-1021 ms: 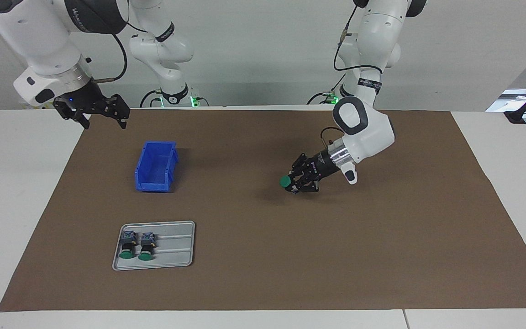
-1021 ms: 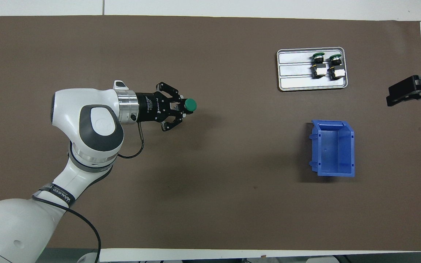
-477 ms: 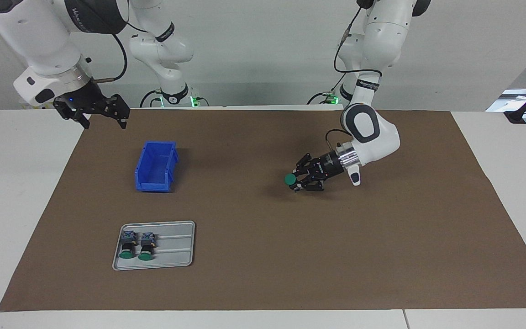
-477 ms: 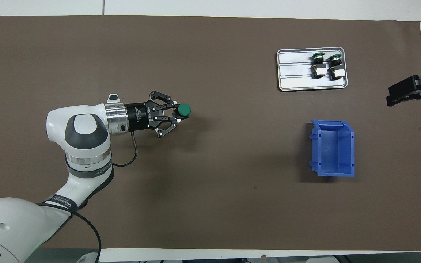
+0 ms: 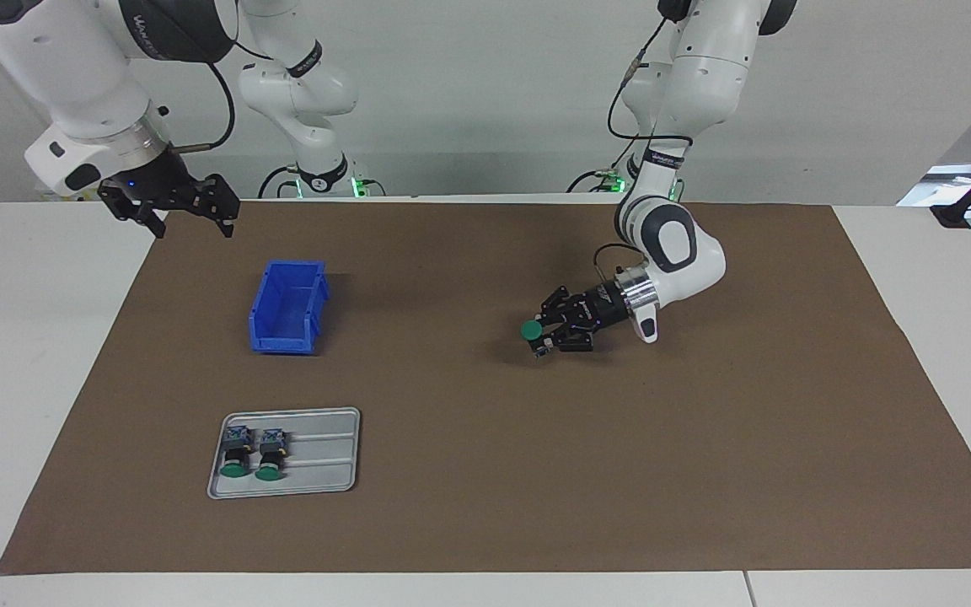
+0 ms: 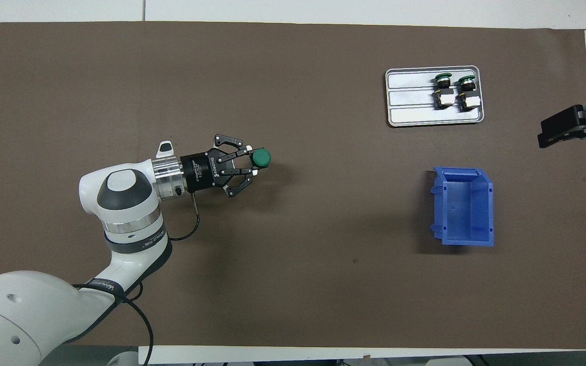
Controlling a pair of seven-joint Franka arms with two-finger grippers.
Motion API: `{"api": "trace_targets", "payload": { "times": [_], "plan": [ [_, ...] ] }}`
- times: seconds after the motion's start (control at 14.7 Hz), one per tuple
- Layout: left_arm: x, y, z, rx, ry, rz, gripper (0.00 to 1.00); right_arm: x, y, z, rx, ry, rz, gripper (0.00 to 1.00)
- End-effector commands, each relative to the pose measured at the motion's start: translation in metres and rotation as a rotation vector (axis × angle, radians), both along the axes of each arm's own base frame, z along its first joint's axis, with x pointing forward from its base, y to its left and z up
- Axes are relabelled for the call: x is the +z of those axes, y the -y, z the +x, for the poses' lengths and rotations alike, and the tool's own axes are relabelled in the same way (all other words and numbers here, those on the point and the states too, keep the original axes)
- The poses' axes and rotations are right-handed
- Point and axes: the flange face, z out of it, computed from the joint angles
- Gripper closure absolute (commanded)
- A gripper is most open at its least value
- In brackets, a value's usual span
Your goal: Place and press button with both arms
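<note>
My left gripper (image 5: 543,335) (image 6: 250,163) is shut on a green-capped button (image 5: 530,330) (image 6: 261,158), held low over the brown mat toward the left arm's end, with the cap pointing up. Two more buttons (image 5: 235,453) (image 6: 443,90) lie side by side in a grey metal tray (image 5: 325,455) (image 6: 410,96). My right gripper (image 5: 175,201) (image 6: 573,127) waits, open and empty, in the air over the mat's edge at the right arm's end.
A blue bin (image 5: 287,305) (image 6: 463,206) stands empty on the mat, nearer to the robots than the tray. The brown mat (image 5: 485,472) covers most of the white table.
The left arm has shifted its pose, and its gripper with the button has stayed low over the mat at almost the same spot. The right arm has not moved.
</note>
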Motion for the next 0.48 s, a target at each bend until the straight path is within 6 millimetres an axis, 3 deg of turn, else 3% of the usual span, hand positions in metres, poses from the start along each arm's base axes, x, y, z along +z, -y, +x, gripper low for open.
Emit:
{"api": "trace_targets", "payload": {
  "times": [0.0, 0.41],
  "plan": [
    [-0.011, 0.0, -0.005, 0.001, -0.001, -0.028, 1.0, 0.0, 0.002, -0.006, 0.014, 0.007, 0.0, 0.01],
    [-0.024, 0.016, -0.01, 0.02, 0.004, -0.073, 1.0, 0.0, 0.002, -0.006, 0.014, 0.007, 0.0, 0.01]
  ]
}}
